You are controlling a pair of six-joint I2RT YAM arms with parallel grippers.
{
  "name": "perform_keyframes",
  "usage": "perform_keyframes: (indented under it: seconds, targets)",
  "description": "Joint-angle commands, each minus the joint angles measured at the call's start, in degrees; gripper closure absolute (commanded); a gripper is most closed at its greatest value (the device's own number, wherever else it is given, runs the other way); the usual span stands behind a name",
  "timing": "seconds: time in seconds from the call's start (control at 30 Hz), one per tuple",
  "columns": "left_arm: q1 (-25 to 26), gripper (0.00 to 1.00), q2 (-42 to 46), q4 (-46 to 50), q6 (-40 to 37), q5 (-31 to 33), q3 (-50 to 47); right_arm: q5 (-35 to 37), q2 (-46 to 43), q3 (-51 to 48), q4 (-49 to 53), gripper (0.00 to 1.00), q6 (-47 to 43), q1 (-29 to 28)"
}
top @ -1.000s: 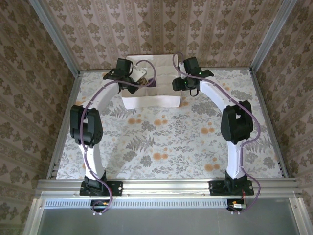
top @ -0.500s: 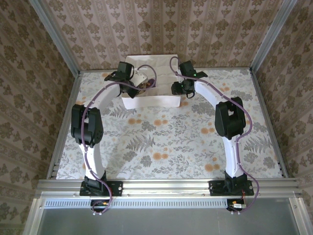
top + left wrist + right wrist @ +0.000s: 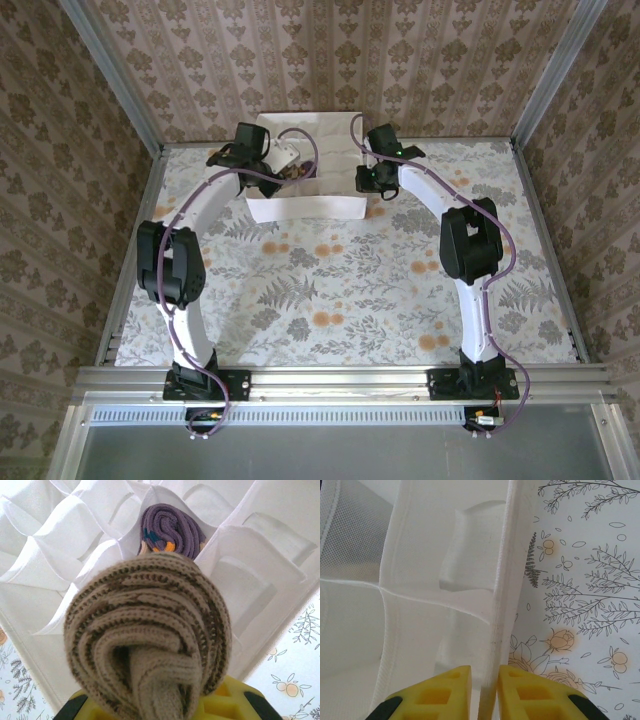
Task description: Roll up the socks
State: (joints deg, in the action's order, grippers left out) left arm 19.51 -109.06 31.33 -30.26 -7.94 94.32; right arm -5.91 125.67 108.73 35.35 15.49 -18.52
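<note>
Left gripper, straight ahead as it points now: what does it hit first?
Left gripper, shut on the brown sock roll, points into the white organizer. The roll would likely meet a fabric divider first, just short of the cell holding the purple sock roll. Depth is unclear.

A white fabric organizer (image 3: 305, 207) with compartments sits at the far edge of the floral table (image 3: 340, 290).

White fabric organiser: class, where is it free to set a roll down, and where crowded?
Free: empty cells flanking the rolled purple sock; floral tablecloth in front. Crowded: that sock's cell, and the right wall of the white fabric organiser, pinched by the right claw.
</note>
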Motion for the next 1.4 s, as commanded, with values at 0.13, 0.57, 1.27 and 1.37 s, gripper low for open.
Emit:
perform_keyframes:
  seconds: [0.13, 0.57, 1.27, 1.37]
  targets:
    - [-0.7, 1.00, -1.5, 4.6, 0.9, -0.4, -2.3, 1.7, 1.2, -1.2, -0.3, 0.80, 2.3, 0.1]
    - [-1.1, 1.00, -15.5, 14.8, 1.8, 7.0, 10.4, 0.8, 2.5, -1.2, -0.3, 0.81, 2.4, 0.1]
    - [0.0, 0.47, -15.4, 20.1, 0.4, 1.8, 19.1, -0.1, 2.5, 2.1, 1.6, 0.71, 1.9, 0.0]
    - [-0.6, 0.35, -12.8, 20.8, 0.5, 0.2, 20.0, -0.1, 2.5, 3.0, 2.1, 0.71, 1.8, 0.0]
